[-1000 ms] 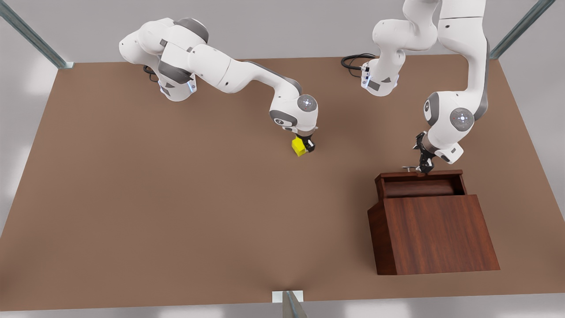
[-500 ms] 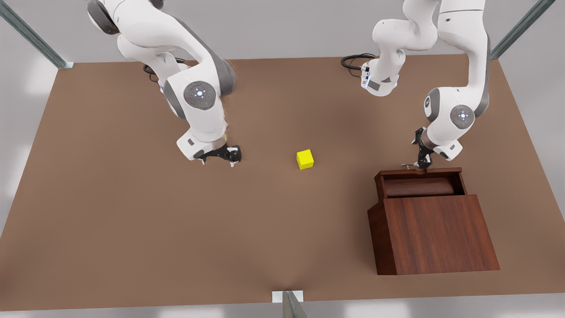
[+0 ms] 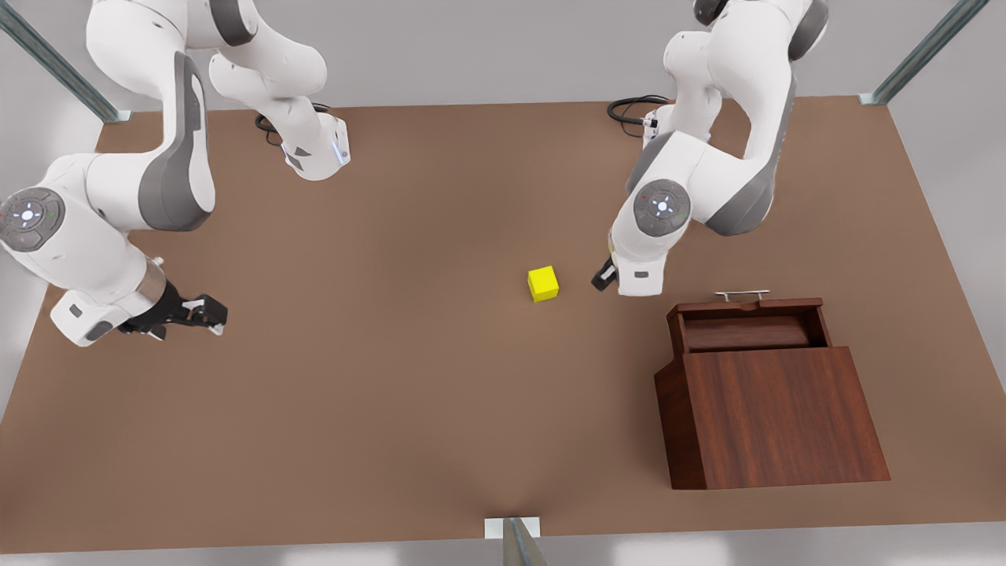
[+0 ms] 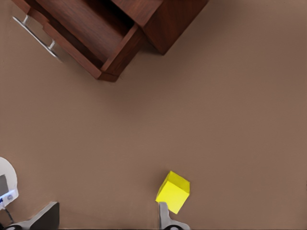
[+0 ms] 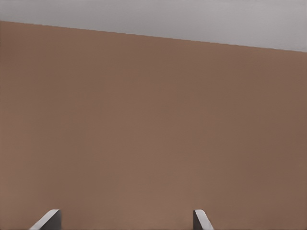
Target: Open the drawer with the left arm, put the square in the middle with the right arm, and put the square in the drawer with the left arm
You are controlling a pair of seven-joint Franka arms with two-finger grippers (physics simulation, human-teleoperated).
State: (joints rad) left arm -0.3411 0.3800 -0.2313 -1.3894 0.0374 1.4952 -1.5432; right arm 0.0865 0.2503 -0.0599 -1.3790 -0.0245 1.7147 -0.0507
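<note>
The yellow square (image 3: pixel 543 283) rests alone on the brown tabletop (image 3: pixel 393 377) near its middle. In the left wrist view the square (image 4: pixel 173 191) lies just beside one of my left fingertips (image 4: pixel 164 216). My left gripper (image 3: pixel 603 277) hovers close to the square on the front view's right side, open and empty. The drawer (image 3: pixel 747 328) stands pulled out of the wooden cabinet (image 3: pixel 774 417), its silver handle (image 3: pixel 741 295) free. My right gripper (image 3: pixel 206 313) waits far off at the front view's left, open with nothing between its fingers.
The drawer (image 4: pixel 84 33) and its handle (image 4: pixel 36 33) also appear in the left wrist view, a good way from the square. Metal frame posts (image 3: pixel 55 67) stand at the table's corners. Black cables (image 3: pixel 633 106) lie by the far arm base.
My right gripper let go of the square and swung away to the front view's left. My left gripper released the drawer handle and moved over beside the square.
</note>
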